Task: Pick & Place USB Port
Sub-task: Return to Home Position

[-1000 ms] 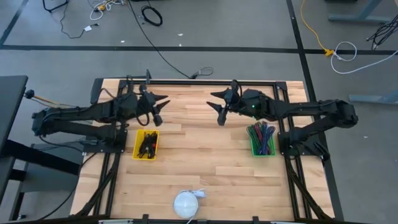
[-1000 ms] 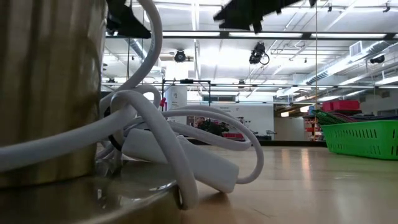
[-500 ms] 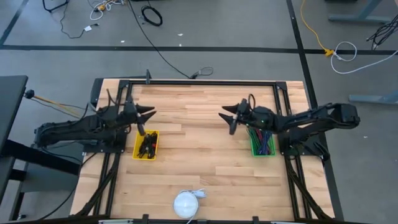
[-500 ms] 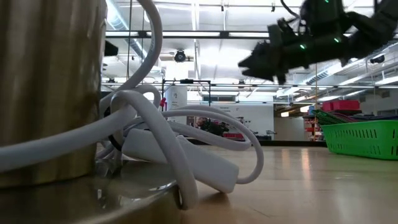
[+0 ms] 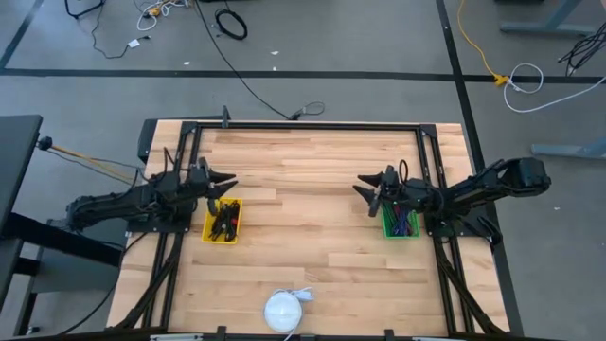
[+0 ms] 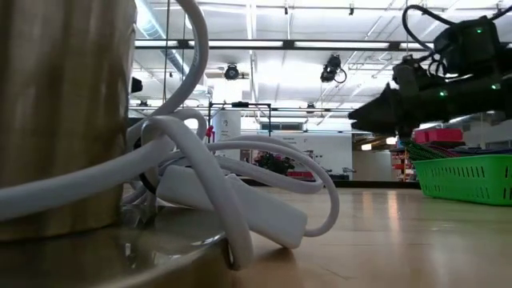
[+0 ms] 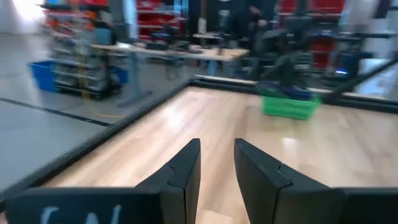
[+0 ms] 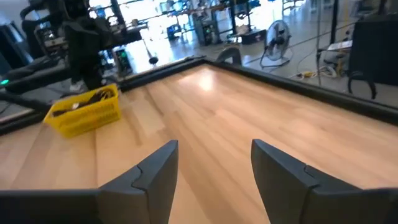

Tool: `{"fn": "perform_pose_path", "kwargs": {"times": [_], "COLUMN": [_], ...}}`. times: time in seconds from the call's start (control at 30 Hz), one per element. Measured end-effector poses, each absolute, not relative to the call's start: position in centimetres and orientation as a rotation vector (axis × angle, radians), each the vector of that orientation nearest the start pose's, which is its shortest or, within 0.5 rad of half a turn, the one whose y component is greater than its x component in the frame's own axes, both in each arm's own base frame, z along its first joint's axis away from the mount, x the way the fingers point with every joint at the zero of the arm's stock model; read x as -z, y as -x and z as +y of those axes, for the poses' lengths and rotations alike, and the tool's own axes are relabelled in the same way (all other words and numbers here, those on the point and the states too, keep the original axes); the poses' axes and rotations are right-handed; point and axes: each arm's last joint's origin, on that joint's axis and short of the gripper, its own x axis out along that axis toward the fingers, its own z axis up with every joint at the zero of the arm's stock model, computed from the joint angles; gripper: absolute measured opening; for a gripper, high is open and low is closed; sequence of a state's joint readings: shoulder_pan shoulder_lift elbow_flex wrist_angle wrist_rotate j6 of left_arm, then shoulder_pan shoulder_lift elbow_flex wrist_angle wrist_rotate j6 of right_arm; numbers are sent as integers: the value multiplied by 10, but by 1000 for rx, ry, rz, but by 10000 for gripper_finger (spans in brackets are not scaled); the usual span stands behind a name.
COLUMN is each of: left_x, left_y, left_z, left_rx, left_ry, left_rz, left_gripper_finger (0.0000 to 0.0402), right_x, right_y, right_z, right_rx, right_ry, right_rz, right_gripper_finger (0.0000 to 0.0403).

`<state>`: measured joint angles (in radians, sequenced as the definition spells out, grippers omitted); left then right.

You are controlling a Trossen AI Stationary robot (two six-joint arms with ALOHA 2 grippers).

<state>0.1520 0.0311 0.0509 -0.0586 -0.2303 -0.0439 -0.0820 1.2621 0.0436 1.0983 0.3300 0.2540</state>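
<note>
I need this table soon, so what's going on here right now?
Sorting looks finished. The left gripper and right gripper are both open and empty, each arm low at its side of the table. Black cables lie in the yellow basket, coloured cables in the green basket. A white corded device sits at the front edge.
</note>
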Motion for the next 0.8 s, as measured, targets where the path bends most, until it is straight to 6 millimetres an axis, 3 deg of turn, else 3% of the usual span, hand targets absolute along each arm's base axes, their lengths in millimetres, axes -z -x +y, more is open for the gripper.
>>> {"fn": "perform_pose_path", "kwargs": {"times": [0.47, 0.8], "left_x": [-171, -171], "left_y": [-95, -95], "left_z": [21, 21], "left_rx": [-363, -364], "left_ry": [195, 195], "left_rz": [18, 16], "left_gripper_finger": [103, 103], "right_x": [-126, -126], "right_y": [-167, -167], "right_z": [-22, -22], "right_rx": [416, 417], "right_ry": [-230, -229], "right_rz": [109, 116], "right_gripper_finger": [204, 204]}}
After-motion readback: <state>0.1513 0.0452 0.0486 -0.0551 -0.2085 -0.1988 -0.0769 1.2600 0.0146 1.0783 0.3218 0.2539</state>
